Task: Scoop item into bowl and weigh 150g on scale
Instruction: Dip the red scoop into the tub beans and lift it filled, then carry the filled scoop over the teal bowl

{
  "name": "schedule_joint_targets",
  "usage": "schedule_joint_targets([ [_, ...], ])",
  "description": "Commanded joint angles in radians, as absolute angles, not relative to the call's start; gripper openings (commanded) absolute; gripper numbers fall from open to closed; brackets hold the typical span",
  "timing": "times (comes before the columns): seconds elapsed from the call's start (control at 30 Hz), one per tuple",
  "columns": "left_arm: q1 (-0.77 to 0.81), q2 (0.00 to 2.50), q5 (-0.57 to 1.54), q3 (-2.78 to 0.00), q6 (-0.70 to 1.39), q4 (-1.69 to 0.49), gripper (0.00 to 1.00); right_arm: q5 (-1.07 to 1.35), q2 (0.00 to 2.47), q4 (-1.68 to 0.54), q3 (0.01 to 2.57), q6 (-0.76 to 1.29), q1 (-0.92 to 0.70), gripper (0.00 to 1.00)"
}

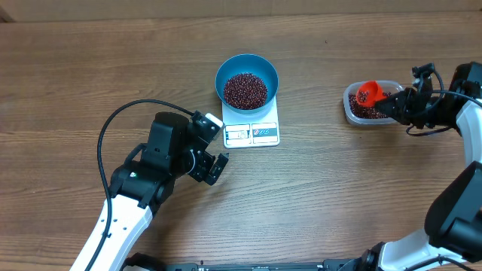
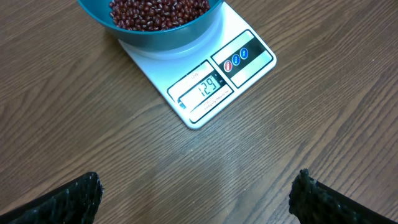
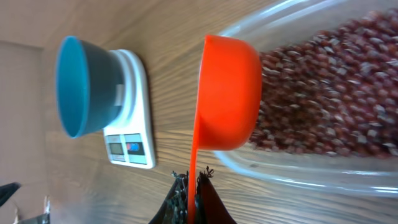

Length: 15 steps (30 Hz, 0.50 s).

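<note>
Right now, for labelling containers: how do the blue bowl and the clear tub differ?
The blue bowl is round and opaque; the clear tub is rounded-rectangular and see-through. The blue bowl stands on the scale; the clear tub rests on the table. An orange scoop hangs over the clear tub, not the blue bowl. Both hold red-brown beans.

Bare table (image 1: 316,173) between scale (image 1: 252,134) and tub (image 1: 348,102); left pincer (image 1: 218,147) close beside scale.

The beans (image 1: 245,89) are dark red-brown, the bowl (image 1: 261,66) bright blue, the scale (image 1: 252,134) white with red and blue buttons (image 2: 236,61), the scoop (image 3: 227,93) orange, the tub (image 3: 292,171) clear, and the surface (image 1: 339,173) brown with wood grain.
</note>
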<state>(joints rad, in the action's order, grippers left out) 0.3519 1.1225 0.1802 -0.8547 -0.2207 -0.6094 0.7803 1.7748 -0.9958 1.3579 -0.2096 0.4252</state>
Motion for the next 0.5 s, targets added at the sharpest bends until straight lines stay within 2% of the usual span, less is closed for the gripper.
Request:
schedule_joint_targets([
  [0.0, 0.354, 1.128, 0.192, -0.846, -0.244, -0.609, 0.99, 0.839, 1.705, -1.003, 1.421, -0.209, 0.377, 0.04],
  [0.2, 0.354, 1.128, 0.192, -0.846, -0.244, -0.609, 1.00, 0.817, 1.672, -1.002, 1.475, -0.195, 0.224, 0.04],
  [0.47, 0.354, 1.128, 0.192, -0.846, -0.244, -0.609, 1.00, 0.609, 1.672, -0.917, 1.514, -0.126, -0.057, 0.04],
])
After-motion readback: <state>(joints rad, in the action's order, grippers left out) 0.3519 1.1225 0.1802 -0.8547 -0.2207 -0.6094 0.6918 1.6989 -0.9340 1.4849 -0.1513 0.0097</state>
